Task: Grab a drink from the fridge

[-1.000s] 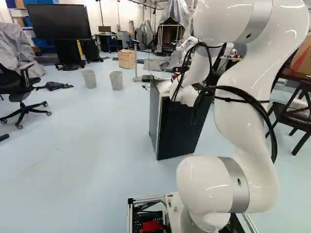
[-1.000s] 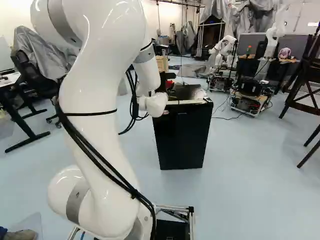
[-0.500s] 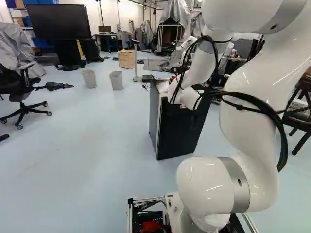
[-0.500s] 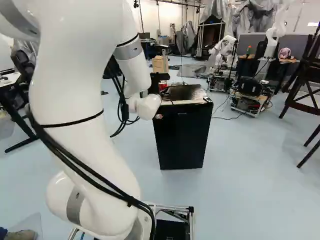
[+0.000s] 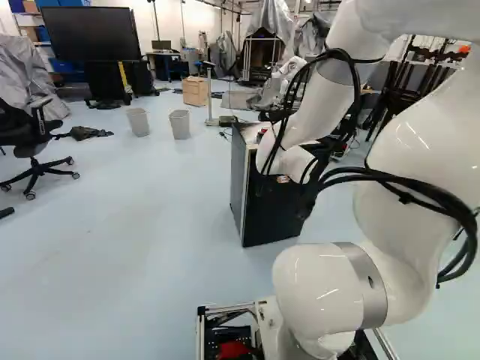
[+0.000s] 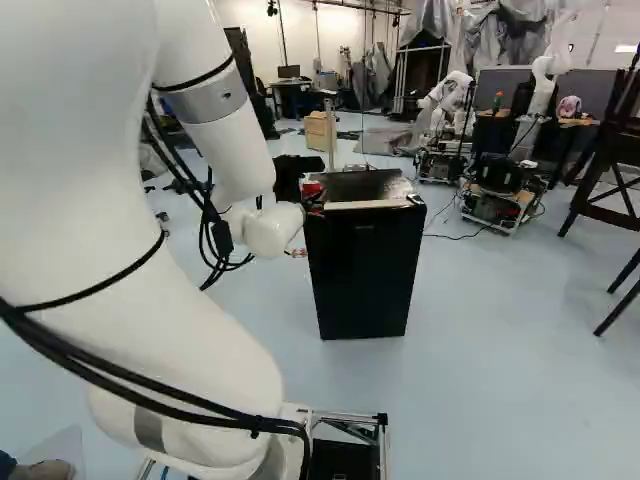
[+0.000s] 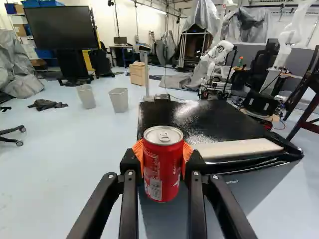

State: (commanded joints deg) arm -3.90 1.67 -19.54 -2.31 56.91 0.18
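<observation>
Red metal drink can (image 7: pixel 163 172) upright, pinched between black orange-padded fingers (image 7: pixel 130 163), long axis across their closing line. Black box-shaped fridge (image 6: pixel 365 275) lies far and right of can; carrying near-left probably safest. Wrist view shows grip (right base view: mere red patch); right base view shows fridge's tall front.

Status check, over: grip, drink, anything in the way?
End effector shut on red can. Can upright. Black fridge close beyond it, could block a forward move. Over.
</observation>
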